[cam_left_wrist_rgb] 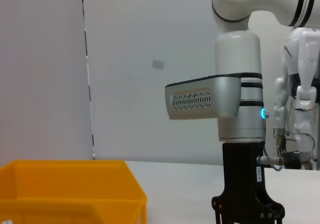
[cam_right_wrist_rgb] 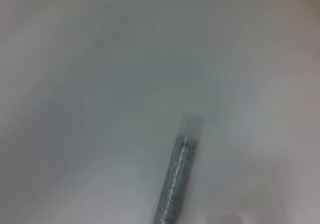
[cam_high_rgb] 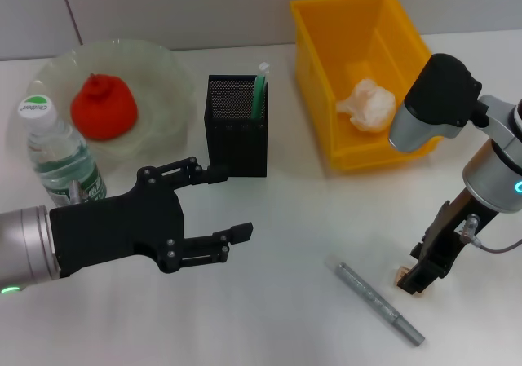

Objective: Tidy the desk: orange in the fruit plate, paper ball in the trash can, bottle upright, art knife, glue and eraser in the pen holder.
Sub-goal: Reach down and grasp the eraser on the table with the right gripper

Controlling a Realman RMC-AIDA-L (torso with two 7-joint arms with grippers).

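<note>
- Head view shows a small tan eraser (cam_high_rgb: 404,279) lying on the white surface (cam_high_rgb: 294,219) near its front right corner, with the right gripper (cam_high_rgb: 422,275) lowered right onto it; whether the fingers are already clamped on it cannot be told.
- Just beside the eraser lies the grey art knife (cam_high_rgb: 379,302), slanting toward the front edge; the right wrist view shows its grey body close below the camera.
- Risk, as a judgement: the eraser is small and low, so fingers closing off-centre could squeeze it out sideways or nudge the knife, and a descent too deep would press the fingertips into the surface.
- Black mesh pen holder (cam_high_rgb: 236,125) stands mid-surface toward the back, a green glue stick (cam_high_rgb: 260,93) already inside it.
- Orange (cam_high_rgb: 103,107) sits in the glass fruit plate (cam_high_rgb: 155,64) at the back left corner; the bottle (cam_high_rgb: 59,156) stands upright beside it; the paper ball (cam_high_rgb: 367,105) rests in the yellow trash can (cam_high_rgb: 326,72) at the back right.
- Right arm reaches steeply down, wrist nearly vertical over the eraser.
- Left gripper (cam_high_rgb: 232,203) hovers level above the front left of the surface, fingers spread apart and empty, pointing to the right.
</note>
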